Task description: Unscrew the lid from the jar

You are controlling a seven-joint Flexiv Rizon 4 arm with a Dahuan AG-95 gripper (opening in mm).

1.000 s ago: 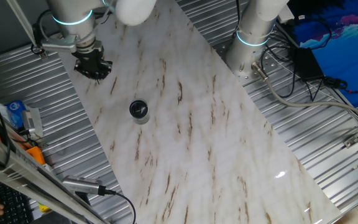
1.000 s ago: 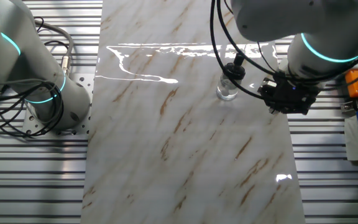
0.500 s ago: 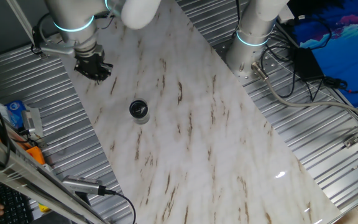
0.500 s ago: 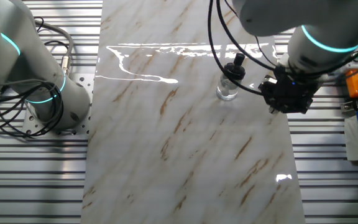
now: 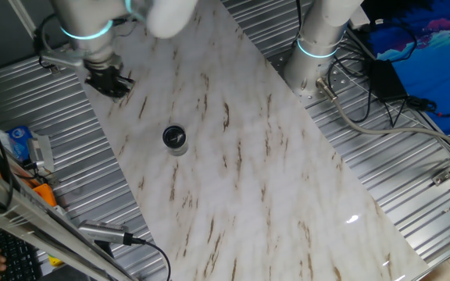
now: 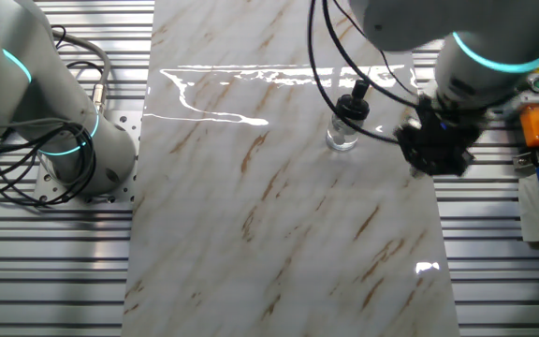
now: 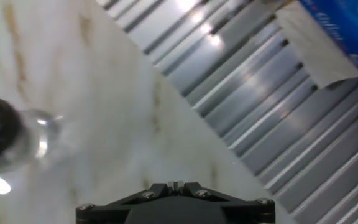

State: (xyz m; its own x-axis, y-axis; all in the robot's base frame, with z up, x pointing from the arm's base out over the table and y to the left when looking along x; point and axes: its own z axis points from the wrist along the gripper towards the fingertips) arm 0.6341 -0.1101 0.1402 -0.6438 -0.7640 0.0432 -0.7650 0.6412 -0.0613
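On the marble tabletop (image 5: 287,172), toward one long edge, stands the jar (image 5: 175,140), upright, its clear glass wall visible only faintly beneath the black lid (image 5: 175,136) seated on its mouth. From the other fixed view the jar (image 6: 342,137) is partly crossed by a dark cable (image 6: 330,89). The gripper (image 5: 108,81) hangs well apart from it, over the table's border beside the ribbed metal surround (image 5: 30,94); blur and the angle leave the jaw spacing unreadable. The hand view shows the jar (image 7: 8,134) cut off at the left, blurred, and a blue-and-white packet (image 7: 328,37).
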